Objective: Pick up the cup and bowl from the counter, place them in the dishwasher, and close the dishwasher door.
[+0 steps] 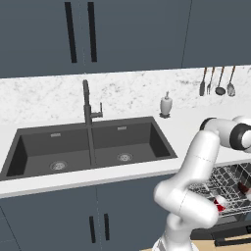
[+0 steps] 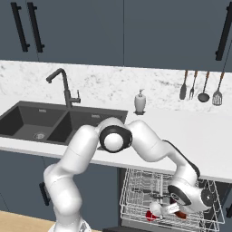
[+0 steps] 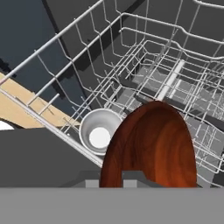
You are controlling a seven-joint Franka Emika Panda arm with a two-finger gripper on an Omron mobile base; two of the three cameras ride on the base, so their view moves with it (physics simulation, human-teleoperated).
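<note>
Gripping the bowl (image 3: 151, 144) inside the rack (image 3: 144, 65), end effector (image 3: 110, 180).

Rack wires (image 3: 144, 52) hem the bowl (image 3: 151, 144) — cup (image 3: 99, 131) just beside.

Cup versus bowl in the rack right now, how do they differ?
The bowl is reddish-brown, wide, and held on edge in the claw; the cup is smaller, white inside, and stands free and upright. The cup sits beside the bowl nearer the rack's edge. Both are over the dishwasher rack.
</note>
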